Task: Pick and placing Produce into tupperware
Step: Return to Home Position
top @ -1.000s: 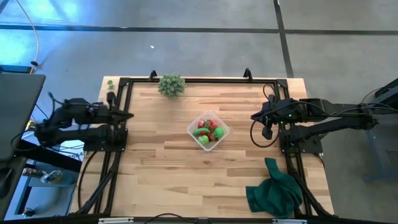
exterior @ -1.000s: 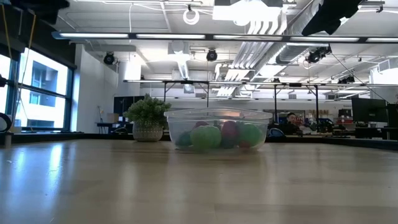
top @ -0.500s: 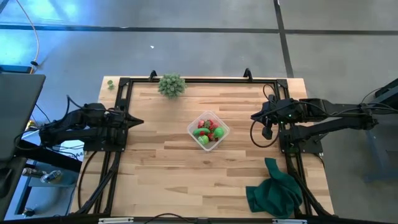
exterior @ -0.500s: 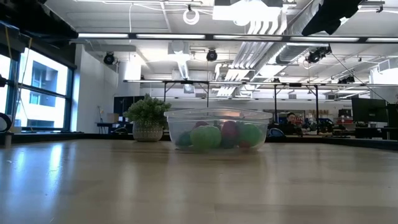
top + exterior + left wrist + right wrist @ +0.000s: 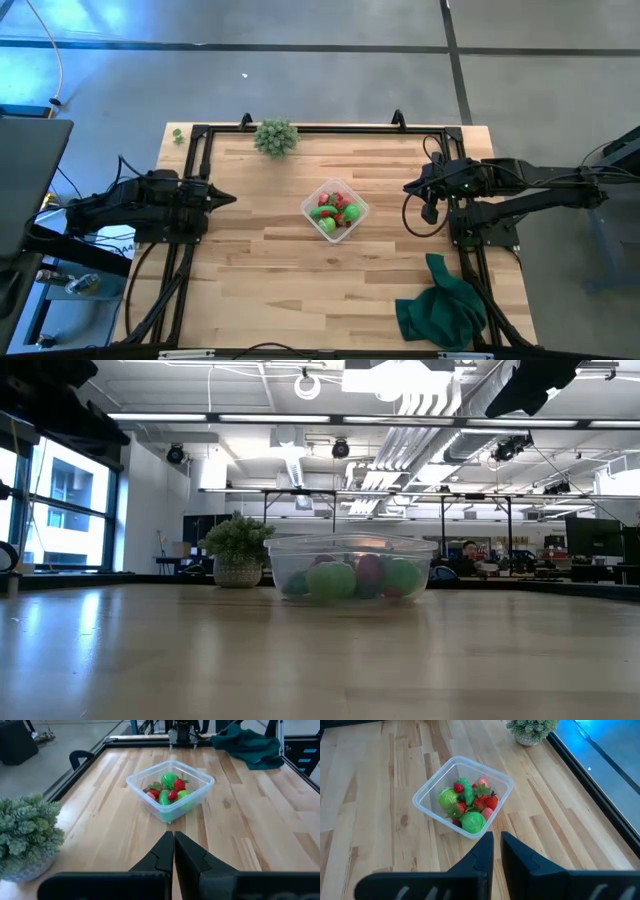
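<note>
The clear tupperware (image 5: 360,208) stands on its base in the middle of the wooden table. It holds the produce (image 5: 333,210): red berries and bright green pieces, also seen in the left wrist view (image 5: 170,790) and the right wrist view (image 5: 467,802). My left gripper (image 5: 228,198) is shut and holds nothing, at the table's left edge, pointing toward the tupperware (image 5: 135,782). My right gripper (image 5: 408,187) hangs shut and holds nothing above the right edge, also pointing at the tupperware (image 5: 422,802).
A pale green bushy clump in a pot (image 5: 275,136) stands at the far edge. A dark green cloth (image 5: 440,305) lies crumpled at the near right corner. A black frame (image 5: 300,129) rims the table. A small green piece (image 5: 177,134) lies outside the frame's far left corner.
My left gripper has sunk at the table's left edge and its tips have shifted a little toward the table's middle, staying shut. The tupperware and the produce have not moved.
</note>
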{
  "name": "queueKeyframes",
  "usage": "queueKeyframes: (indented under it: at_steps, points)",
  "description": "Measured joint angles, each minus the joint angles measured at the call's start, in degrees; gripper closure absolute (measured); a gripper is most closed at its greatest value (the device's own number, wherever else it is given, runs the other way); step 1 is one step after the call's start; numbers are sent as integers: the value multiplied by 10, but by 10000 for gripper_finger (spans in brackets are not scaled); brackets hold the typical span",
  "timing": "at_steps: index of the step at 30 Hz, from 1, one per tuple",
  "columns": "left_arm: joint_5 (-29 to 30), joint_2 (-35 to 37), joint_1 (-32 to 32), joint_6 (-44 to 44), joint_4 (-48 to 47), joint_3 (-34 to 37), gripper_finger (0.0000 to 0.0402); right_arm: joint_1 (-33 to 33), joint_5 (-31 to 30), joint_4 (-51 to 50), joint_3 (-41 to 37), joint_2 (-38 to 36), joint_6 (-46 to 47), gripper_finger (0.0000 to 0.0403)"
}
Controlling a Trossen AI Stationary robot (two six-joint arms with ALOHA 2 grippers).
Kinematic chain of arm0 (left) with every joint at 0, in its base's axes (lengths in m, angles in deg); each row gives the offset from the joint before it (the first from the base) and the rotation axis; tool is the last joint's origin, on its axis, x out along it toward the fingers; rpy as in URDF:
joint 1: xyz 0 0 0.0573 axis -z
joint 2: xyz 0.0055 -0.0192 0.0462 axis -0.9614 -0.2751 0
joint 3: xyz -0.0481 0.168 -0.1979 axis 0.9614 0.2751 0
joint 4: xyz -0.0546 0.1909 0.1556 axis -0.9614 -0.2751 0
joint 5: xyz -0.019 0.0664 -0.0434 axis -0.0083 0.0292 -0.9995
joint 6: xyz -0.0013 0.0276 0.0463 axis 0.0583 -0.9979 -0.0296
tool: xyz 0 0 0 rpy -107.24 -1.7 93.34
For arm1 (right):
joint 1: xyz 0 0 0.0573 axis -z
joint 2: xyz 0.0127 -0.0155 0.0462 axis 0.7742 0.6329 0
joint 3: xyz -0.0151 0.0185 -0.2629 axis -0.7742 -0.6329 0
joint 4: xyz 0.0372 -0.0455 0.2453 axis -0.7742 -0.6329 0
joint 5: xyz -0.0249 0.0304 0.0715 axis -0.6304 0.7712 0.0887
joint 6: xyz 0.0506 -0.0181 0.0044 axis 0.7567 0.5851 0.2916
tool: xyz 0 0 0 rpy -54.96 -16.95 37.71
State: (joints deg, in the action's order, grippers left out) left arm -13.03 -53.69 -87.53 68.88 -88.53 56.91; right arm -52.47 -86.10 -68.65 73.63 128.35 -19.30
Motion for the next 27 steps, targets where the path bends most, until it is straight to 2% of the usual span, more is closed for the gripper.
queueKeyframes:
  at_steps: [5, 14, 18, 23, 27]
  points:
    - [9, 0, 0, 13, -9, 0, 396, 0, 0, 0, 0, 0, 0, 378]
    - [9, 0, 0, -25, -9, 0, 396, 0, -2, 14, 0, 0, 8, 378]
    - [9, 0, 0, -25, -10, 0, 396, 0, -1, 74, 0, 4, 130, 378]
    - [9, 0, 0, -27, -10, 0, 396, 0, -32, 215, 0, 14, 290, 378]
    - [9, 0, 0, -27, -10, 0, 396, 0, -44, 307, 0, 19, 321, 378]
